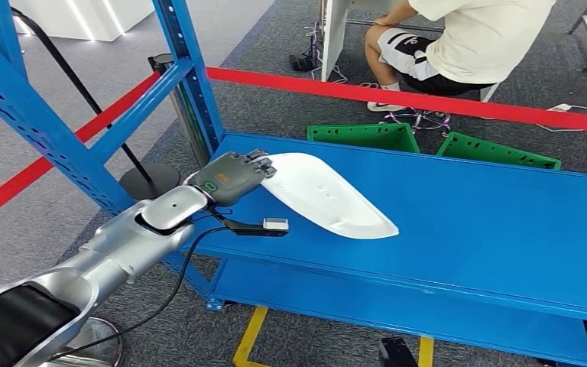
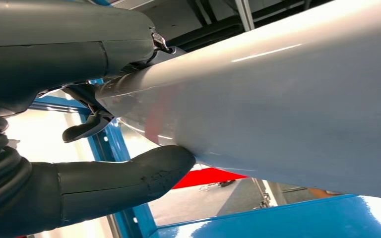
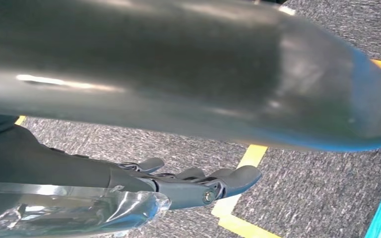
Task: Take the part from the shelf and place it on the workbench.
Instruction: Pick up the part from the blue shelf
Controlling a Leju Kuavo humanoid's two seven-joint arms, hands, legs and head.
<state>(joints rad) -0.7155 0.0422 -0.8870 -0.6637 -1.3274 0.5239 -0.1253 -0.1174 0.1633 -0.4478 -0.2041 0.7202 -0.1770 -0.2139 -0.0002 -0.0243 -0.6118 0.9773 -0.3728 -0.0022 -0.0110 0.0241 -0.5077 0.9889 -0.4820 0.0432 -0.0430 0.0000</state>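
- Here, operator, your robot's left hand [image 1: 233, 177] was gripping the white moulded part [image 1: 329, 197] at its near, narrow end, and you could see the far end of the part lying on the blue shelf deck [image 1: 504, 214].
- In the left wrist view the thick grey thumb [image 2: 129, 181] pressed against 1 face of the part [image 2: 287, 99] while darker fingers [image 2: 87, 126] curled round its edge from the other side, so you could read that as a closed hold on the part.
- Whether the gripped end was already lifted off the deck, you could not tell for certain; it looked slightly raised at the hand, and the wide end was resting on the blue surface.
- Your right hand [image 3: 198, 186] hung over grey carpet and yellow floor tape [image 3: 238, 198], its fingers held out open with nothing between them.
- By my judgement the grasp, step 1, was made, and the part had not left the shelf.
- Left for you: lift it out between the blue uprights [image 1: 191, 84], carry it to the workbench, and set it down; no workbench could be identified in these views.
- A seated person [image 1: 458, 42] was behind the red barrier tape [image 1: 397, 95], well apart from the arm, with 2 green bins [image 1: 367, 136] beyond the deck.
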